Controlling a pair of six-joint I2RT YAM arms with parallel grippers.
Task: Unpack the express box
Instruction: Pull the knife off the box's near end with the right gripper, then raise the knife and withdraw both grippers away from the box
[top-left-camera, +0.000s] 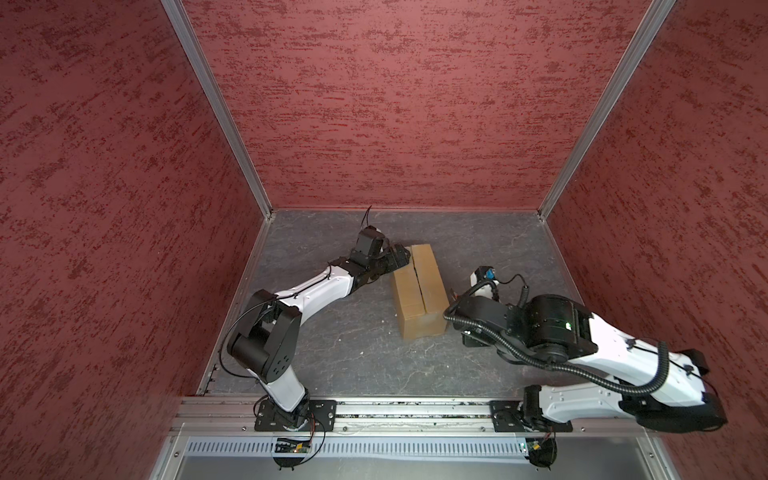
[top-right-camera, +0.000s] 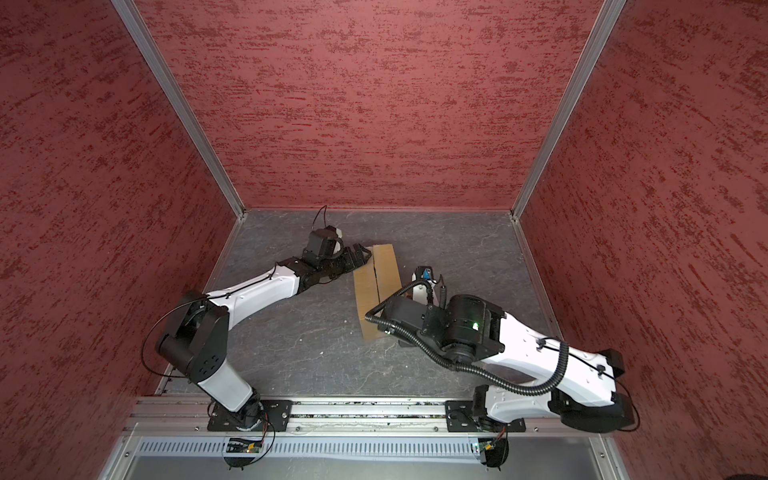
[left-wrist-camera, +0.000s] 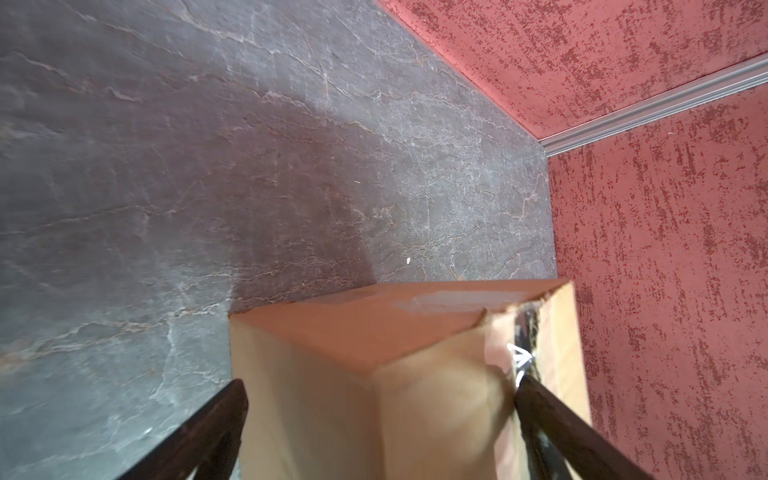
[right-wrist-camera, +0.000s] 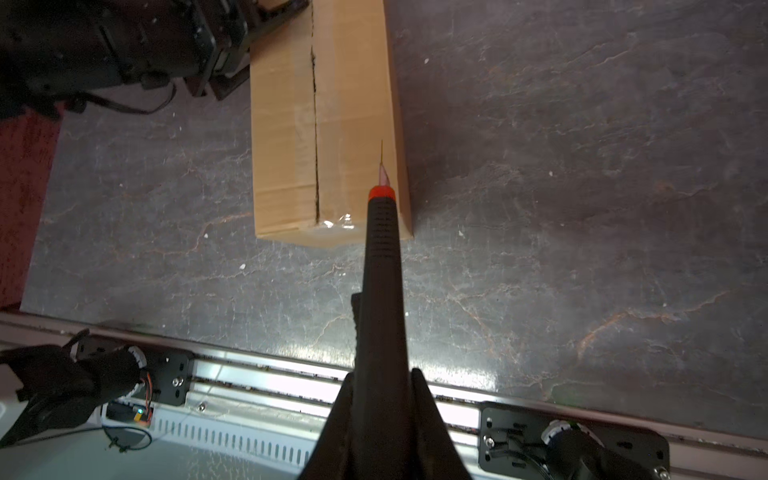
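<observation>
The express box (top-left-camera: 419, 291) (top-right-camera: 376, 286) is a plain brown carton lying closed on the grey table, with a dark slit along its centre seam (right-wrist-camera: 316, 124). My left gripper (top-left-camera: 401, 255) (left-wrist-camera: 380, 399) is open wide and straddles the box's far left corner (left-wrist-camera: 374, 395). One finger (left-wrist-camera: 540, 407) rests by the seam and the other finger (left-wrist-camera: 224, 415) stands beside the side wall. My right gripper (right-wrist-camera: 384, 374) is shut on a black utility knife (right-wrist-camera: 380, 232) with a red collar. The blade points over the box's top (right-wrist-camera: 349, 124) near its near right edge. In both top views the right wrist hides that gripper.
Red textured walls (top-left-camera: 395, 104) close in the grey slate tabletop (top-left-camera: 353, 340) at the back and on both sides. An aluminium rail (top-left-camera: 415, 409) carrying both arm bases runs along the front edge. Clear tape (right-wrist-camera: 336, 220) shines on the box's near end.
</observation>
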